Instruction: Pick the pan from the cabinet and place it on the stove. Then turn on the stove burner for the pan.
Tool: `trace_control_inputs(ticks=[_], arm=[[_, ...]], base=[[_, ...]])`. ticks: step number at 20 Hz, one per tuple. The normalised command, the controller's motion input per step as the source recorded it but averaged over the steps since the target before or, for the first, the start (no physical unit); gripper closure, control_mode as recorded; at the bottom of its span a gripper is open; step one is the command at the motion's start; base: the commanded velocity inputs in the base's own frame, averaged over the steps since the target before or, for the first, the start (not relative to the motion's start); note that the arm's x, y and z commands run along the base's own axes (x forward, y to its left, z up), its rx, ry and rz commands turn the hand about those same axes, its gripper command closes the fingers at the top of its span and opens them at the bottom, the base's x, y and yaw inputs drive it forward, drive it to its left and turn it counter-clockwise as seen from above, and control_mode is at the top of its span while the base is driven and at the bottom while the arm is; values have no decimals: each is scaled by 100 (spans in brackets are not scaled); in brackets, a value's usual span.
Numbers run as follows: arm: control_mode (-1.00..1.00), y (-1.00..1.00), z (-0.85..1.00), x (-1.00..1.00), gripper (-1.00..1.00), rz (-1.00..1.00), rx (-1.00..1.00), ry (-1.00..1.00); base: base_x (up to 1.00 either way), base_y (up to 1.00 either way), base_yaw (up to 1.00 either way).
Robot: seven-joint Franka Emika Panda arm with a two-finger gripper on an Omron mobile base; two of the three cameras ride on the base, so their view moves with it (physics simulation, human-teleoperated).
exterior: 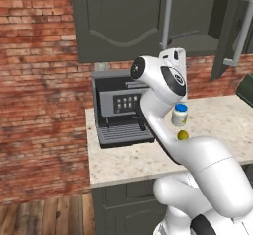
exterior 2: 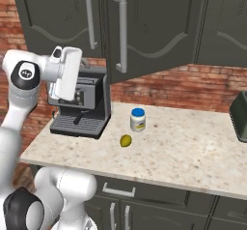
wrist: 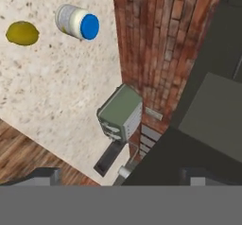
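Note:
The dark grey cabinet (exterior: pixel 118 21) hangs above the counter, and its right-hand door (exterior: pixel 237 26) stands swung open. Its arched doors and silver bar handles fill the top of the right base view (exterior 2: pixel 154 21). My white hand (exterior: pixel 173 61) is raised just below the cabinet, in front of the coffee machine (exterior: pixel 121 110). In the hand view the gripper (wrist: pixel 122 176) is open with nothing between its fingertips (wrist: pixel 45 174), and it looks down past the dark cabinet (wrist: pixel 222 39) at the counter. The pan and the stove are out of view.
On the speckled counter (exterior 2: pixel 183 151) stand a white jar with a blue lid (exterior 2: pixel 138 119) and a small yellow-green fruit (exterior 2: pixel 125 140). A dark appliance (exterior 2: pixel 240 115) sits at the counter's right end. Red brick wall behind, wood floor at lower left.

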Motion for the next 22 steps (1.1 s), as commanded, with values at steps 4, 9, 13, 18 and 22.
trace_control_inputs(ticks=[4, 9, 13, 18, 22], arm=[[-100, -13, 0, 29, -100, 0, -1, 0], [-100, 0, 0, 53, -100, 0, -1, 0], [-100, 0, 0, 51, -100, 0, 0, -1], [-100, 0, 9, 18, -100, 0, 0, -9], [-100, -11, 10, 1, -100, 0, 0, -9]], base=[[0, 0, 0], [0, 0, 0], [0, 0, 0], [0, 0, 0], [0, 0, 0]])
